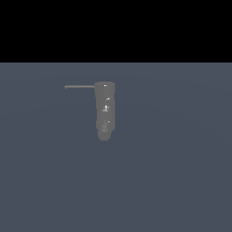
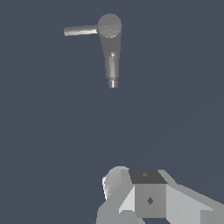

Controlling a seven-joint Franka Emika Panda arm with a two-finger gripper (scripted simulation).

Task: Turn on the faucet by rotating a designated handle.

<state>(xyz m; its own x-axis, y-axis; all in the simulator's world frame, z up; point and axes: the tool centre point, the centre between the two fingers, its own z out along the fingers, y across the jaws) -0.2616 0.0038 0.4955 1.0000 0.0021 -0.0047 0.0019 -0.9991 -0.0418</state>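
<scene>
Faucet point(image 1: 104, 110) alone on the bench point(image 1: 181, 181), handle point(image 1: 79, 86) projecting toward the exterior view's left. Gripper point(image 2: 131, 197) well apart; jaws' state indiscernible. Approach the handle's free tip for leverage.

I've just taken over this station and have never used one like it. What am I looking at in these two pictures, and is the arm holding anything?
Both pictures are simulator renders of one moment. The exterior view comes from a camera off the arm: it shows a plain grey-blue floor with the small dark grey metallic faucet cylinder on it. A thin straight dark grey handle rod sticks out from its capped end, toward the exterior view's left. The arm is not seen there.

The wrist view comes from a camera on the robot's wrist. The pale blocky shapes at its edge are part of the gripper; its fingertips are not clearly shown, so I cannot tell if it is open. The faucet and handle lie well apart from it, so nothing is held.
</scene>
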